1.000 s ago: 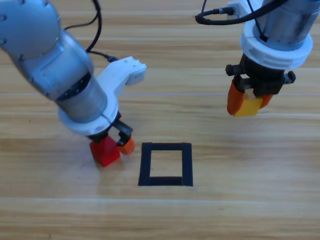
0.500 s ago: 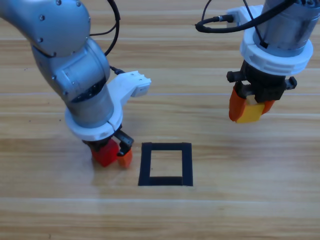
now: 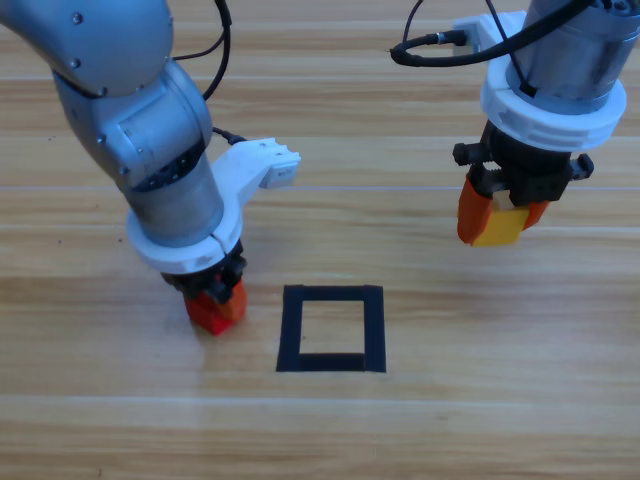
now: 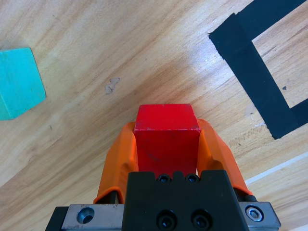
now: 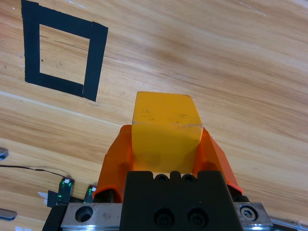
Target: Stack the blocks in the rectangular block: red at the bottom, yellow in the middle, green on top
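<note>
Just left of the tape rectangle (image 3: 331, 328), the left gripper (image 3: 213, 302) is clamping the red cube (image 4: 166, 139), seemingly for first placement, while the right gripper (image 3: 497, 215) is gripping the yellow cube (image 5: 164, 127) up beyond it, waiting.

Pale wooden table (image 3: 420, 420) with streaky grain. Black tape rectangle (image 3: 331, 328), bare wood inside. Solid red cube (image 4: 166, 138) between orange jaws of the left gripper (image 4: 166, 144). Plain yellow cube (image 5: 164, 129) between orange jaws of the right gripper (image 5: 164, 139). Teal-green cube (image 4: 18, 82), unpatterned. Grey arms, black gripper bodies.
</note>
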`<control>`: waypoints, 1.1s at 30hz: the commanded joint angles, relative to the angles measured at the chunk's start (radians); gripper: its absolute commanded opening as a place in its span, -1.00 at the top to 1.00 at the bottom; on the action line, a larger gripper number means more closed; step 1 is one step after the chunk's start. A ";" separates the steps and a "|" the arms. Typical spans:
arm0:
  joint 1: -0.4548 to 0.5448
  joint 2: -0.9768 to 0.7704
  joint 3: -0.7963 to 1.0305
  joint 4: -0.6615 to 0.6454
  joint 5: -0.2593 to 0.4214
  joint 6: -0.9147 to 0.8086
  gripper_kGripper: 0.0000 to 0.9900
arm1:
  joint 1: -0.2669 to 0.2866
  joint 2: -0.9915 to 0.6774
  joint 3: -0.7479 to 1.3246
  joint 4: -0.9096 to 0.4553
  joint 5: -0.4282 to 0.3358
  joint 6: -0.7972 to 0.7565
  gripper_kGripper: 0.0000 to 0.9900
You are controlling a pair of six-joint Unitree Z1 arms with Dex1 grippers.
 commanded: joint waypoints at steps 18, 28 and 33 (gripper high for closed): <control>-0.093 0.080 -0.178 0.102 -0.040 -0.514 0.98 | 0.021 -0.016 0.031 -0.003 0.032 -0.008 1.00; -0.254 0.082 -0.289 0.177 0.052 -0.764 0.97 | 0.020 -0.023 0.036 -0.001 0.031 -0.014 1.00; -0.289 0.116 -0.285 0.177 0.061 -0.836 0.97 | 0.021 -0.023 0.039 -0.001 0.031 -0.014 1.00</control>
